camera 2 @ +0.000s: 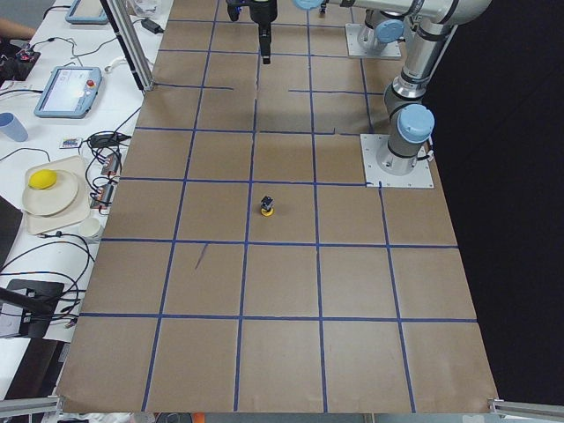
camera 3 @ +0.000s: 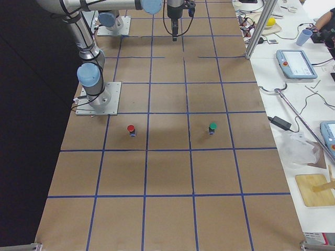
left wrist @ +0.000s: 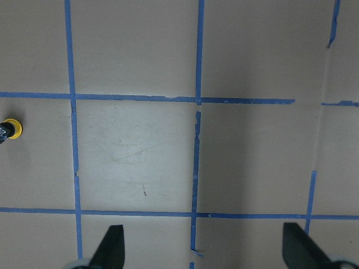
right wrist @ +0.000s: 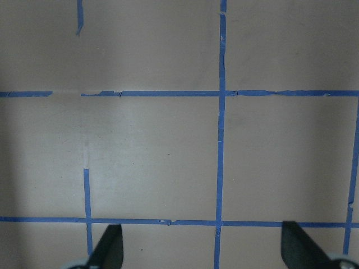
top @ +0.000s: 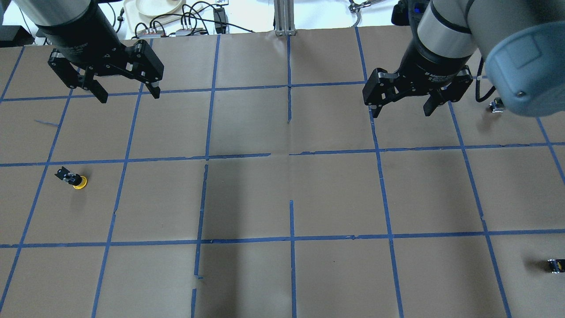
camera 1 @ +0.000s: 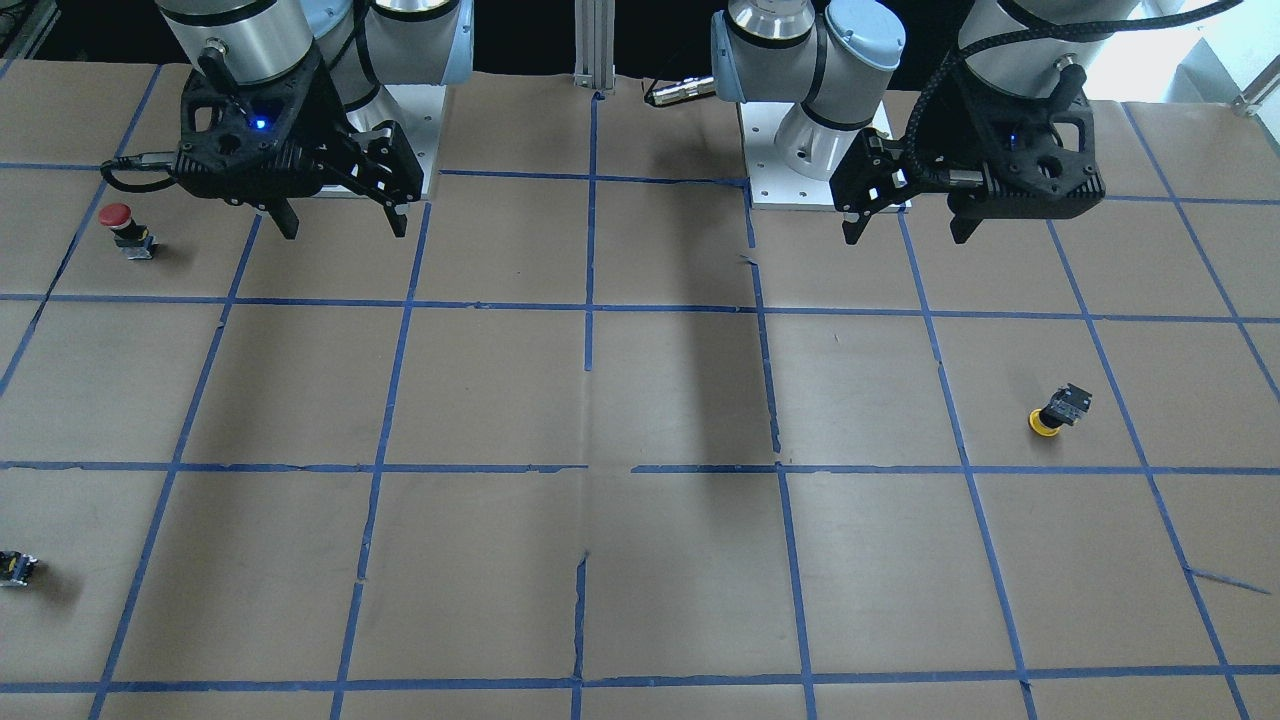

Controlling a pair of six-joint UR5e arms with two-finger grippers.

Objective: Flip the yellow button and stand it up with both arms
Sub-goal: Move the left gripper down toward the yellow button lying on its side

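The left gripper (top: 129,95) has its jaws spread wide with nothing between them. In the left wrist view its fingertips (left wrist: 109,252) stand at the bottom corners, with only bare paper between. It hangs clear of the table (camera 1: 500,390), over a line of the blue tape (camera 1: 500,305) grid. The right gripper (top: 401,111) is likewise wide apart and empty, suspended above the table on the opposite side, and its wrist view shows only paper and tape between the fingertips. The two grippers are well apart from each other. The yellow button (top: 73,179) sits inside one grid square on the left gripper's side, well apart from that gripper and touched by nothing. It appears to rest on its yellow cap with the dark base uppermost, which the left side view shows most plainly. In the left wrist view only the cap and part of the neck show, at the left edge. Other items noted are on the right gripper's side. A red button (camera 1: 125,228) stands cap uppermost near that gripper but not beneath it. A green button stands well in from the table's edge. The table is covered in brown paper.
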